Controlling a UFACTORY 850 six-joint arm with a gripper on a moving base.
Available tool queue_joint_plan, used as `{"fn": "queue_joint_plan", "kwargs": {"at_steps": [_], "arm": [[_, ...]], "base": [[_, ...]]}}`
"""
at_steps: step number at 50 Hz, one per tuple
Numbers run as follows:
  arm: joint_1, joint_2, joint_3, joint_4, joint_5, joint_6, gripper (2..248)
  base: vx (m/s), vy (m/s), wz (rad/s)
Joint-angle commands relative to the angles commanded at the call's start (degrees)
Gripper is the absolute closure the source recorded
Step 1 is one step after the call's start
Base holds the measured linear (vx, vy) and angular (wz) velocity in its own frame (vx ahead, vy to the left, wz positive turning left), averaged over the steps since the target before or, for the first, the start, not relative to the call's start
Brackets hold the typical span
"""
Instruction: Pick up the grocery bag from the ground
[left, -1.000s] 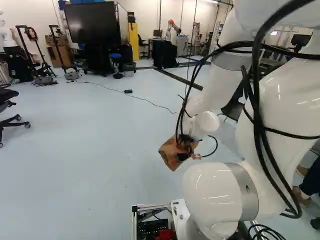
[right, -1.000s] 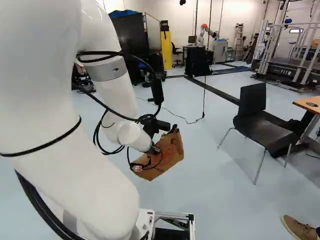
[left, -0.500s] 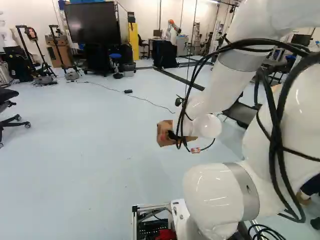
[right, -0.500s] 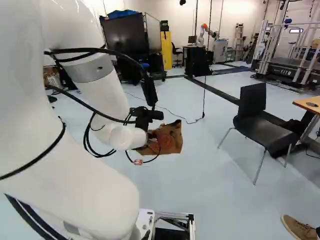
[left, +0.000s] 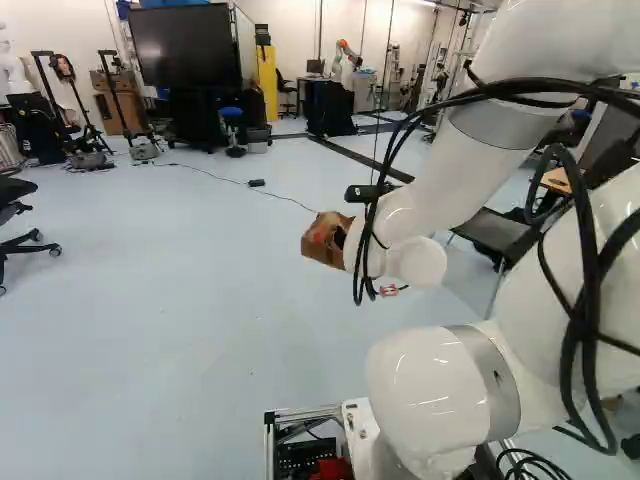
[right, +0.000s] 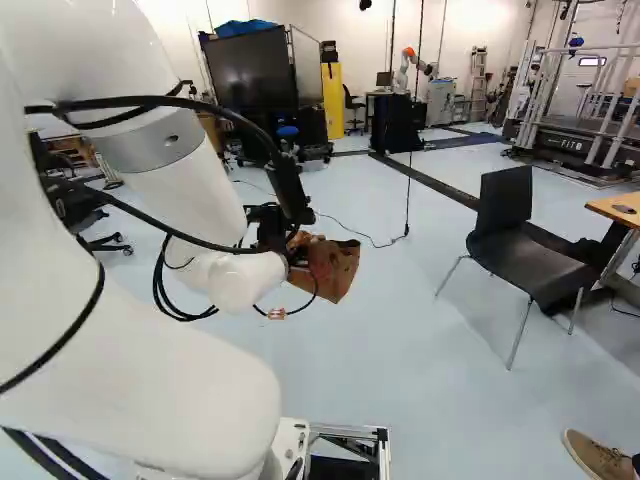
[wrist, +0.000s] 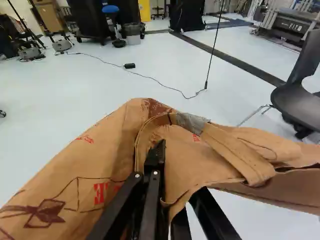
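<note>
In the left base view, the paper bag (left: 322, 240) is by the end of the white arm (left: 450, 185), up off the floor (left: 180, 330). The right base view shows it in the air too — the picking up looks done. In the wrist view, the fingers (wrist: 156, 156) are clamped on its paper — only holding on seems left.

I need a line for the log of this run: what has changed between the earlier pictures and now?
The arm has shifted and tipped its gripper upward, carrying the paper grocery bag with it: the bag sits higher in both base views, and slightly farther left in the left one. No grip or release shows; the bag was already off the floor. The base and the black chair stayed put.
</note>
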Motion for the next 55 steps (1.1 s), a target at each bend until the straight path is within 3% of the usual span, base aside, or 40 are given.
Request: {"fn": "queue_joint_plan", "kwargs": {"at_steps": [24,55], "arm": [[1.05,2.58,1.01,-0.44,4.26,-1.31,231],[1.24,3.04,1.20,-0.51,5.02,-1.54,231]], "base": [[0.000,0.000,0.000],[0.000,0.000,0.000]]}}
